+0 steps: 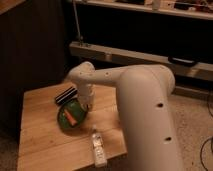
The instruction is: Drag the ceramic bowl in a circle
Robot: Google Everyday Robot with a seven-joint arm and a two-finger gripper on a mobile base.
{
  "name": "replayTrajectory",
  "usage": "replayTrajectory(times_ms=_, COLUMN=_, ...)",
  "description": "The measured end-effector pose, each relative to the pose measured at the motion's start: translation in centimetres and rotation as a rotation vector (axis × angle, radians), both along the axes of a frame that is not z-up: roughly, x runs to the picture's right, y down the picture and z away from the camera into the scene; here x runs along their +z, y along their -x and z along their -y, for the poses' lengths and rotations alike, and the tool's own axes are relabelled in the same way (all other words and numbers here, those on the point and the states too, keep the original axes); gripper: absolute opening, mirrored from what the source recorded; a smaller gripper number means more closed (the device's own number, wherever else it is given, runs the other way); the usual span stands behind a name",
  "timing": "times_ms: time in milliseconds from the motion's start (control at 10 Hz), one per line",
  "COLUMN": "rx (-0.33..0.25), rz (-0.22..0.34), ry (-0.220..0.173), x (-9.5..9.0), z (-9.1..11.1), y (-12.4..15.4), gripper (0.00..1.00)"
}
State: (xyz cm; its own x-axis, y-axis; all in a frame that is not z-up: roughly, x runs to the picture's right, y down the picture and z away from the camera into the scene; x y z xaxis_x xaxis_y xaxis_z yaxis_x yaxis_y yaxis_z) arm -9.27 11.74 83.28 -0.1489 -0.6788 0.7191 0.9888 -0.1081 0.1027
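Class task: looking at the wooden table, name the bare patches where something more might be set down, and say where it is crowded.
Bare wood lies along the table's left side and front-left corner, left of the ceramic bowl. It is crowded toward the right: the gripper sits at the bowl's far rim, a dark flat object lies behind the bowl, and a bottle lies by the front edge.
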Motion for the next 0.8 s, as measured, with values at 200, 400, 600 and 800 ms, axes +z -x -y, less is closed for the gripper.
replayTrajectory(times_ms=200, rx=0.026, rz=-0.030, ry=0.015, x=-2.5, z=-2.3, y=-3.2, gripper=0.00)
replayTrajectory(times_ms=400, rx=0.036, rz=-0.018, ry=0.028, x=-5.4, z=-4.2, y=-3.6, gripper=0.00)
replayTrajectory(times_ms=600, rx=0.024, rz=0.025, ry=0.034, x=-8.4, z=-5.8, y=-2.1, gripper=0.00)
replayTrajectory(times_ms=800, rx=0.002, rz=0.078, ry=0.040, x=-10.6, z=-6.8, y=-0.2, gripper=0.00)
